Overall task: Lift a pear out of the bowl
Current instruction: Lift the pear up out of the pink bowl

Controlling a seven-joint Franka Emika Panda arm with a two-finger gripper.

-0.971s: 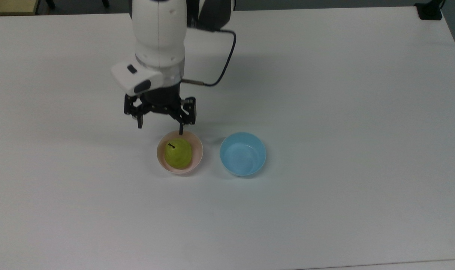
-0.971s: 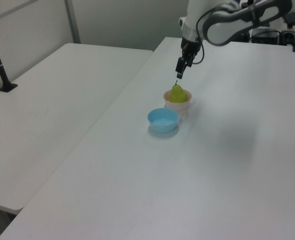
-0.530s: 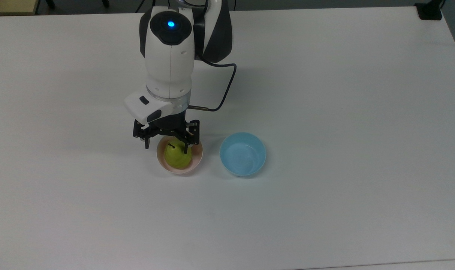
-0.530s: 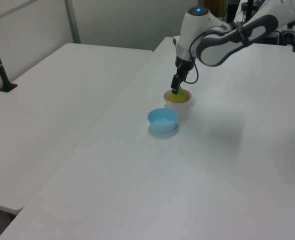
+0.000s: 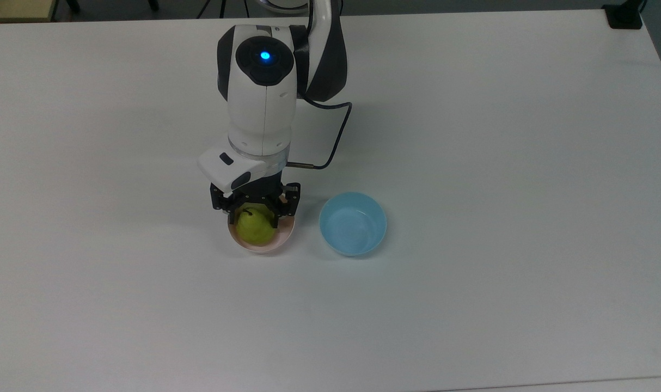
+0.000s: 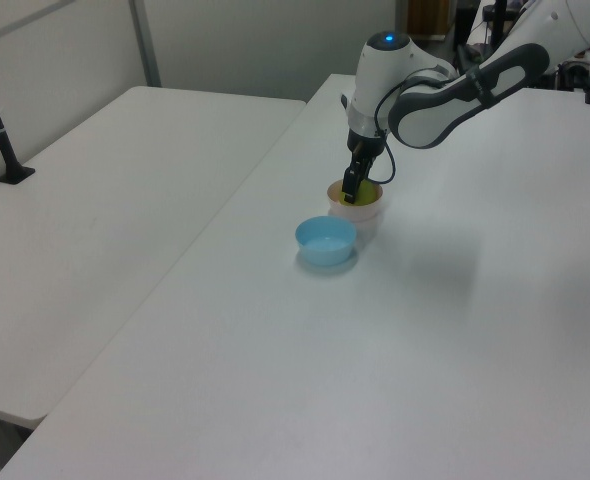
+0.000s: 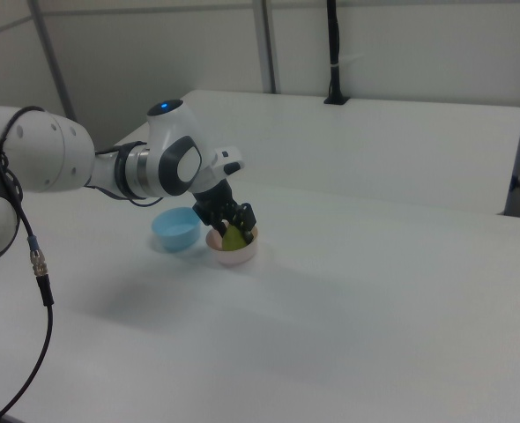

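The pincer (image 5: 255,216) has come down since half a second ago — then it hung just over the bowl's far rim in the top view, and now its black fingers (image 5: 231,216) reach into the pink bowl (image 5: 261,247) on either side of the pear (image 5: 256,226). A full second back it hung higher still, slightly toward the top view's upper left. The fingers are spread about as wide as the fruit; whether they already press on it I cannot tell. The pear sits inside the pink bowl, which rests on the white table (image 5: 499,163) just beside a light blue bowl (image 5: 353,224) — neither bowl has shifted.

The top view gives both fingers flanking the pear. The left view has the pincer (image 6: 351,188) edge-on, covering part of the pear (image 6: 363,190). The right view shows the pear (image 7: 233,237) rising above the pink rim (image 7: 234,256), with the blue bowl (image 7: 175,229) on the right view's left.
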